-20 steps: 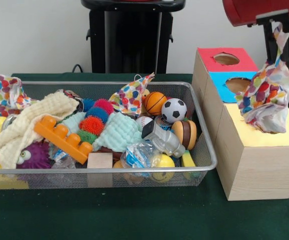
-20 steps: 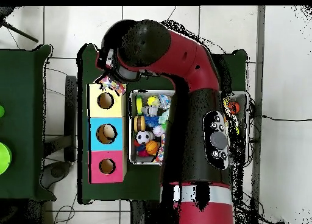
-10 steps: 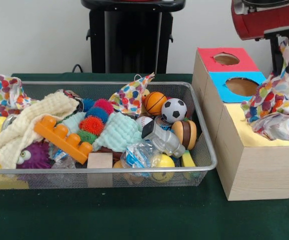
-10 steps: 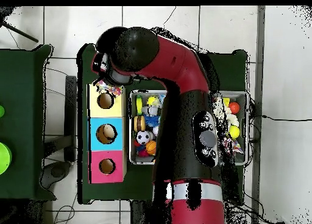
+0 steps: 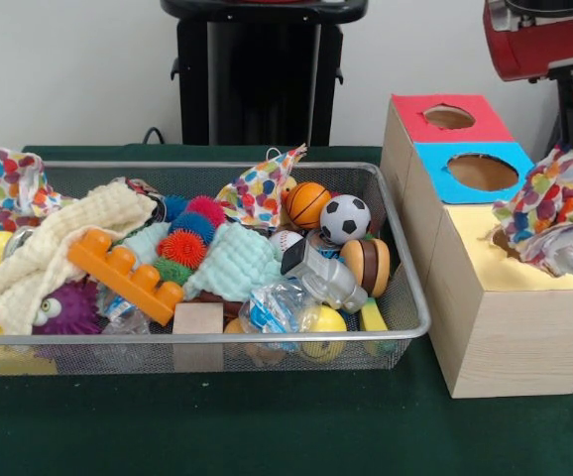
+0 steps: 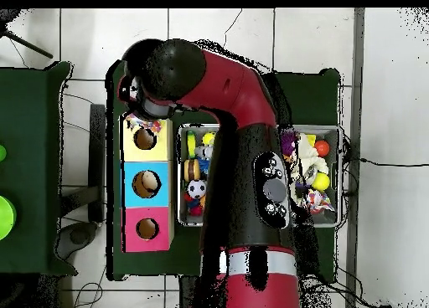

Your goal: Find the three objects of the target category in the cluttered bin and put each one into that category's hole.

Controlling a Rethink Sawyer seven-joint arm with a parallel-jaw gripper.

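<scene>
You get even, bright indoor light, soft shadows under the bin [image 5: 405, 327]; front view slightly soft, no glare.

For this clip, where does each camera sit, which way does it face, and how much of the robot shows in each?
Front view: across the table above table height, facing the pedestal; shows the bin, the box, the arm's red end and a polka-dot cloth hanging over the yellow top.
Overhead view: above, looking straight down, base at bottom; the red arm covers much of the bin, its head above the yellow hole.
Shared: bin, three-colour box, cloth, arm.
</scene>
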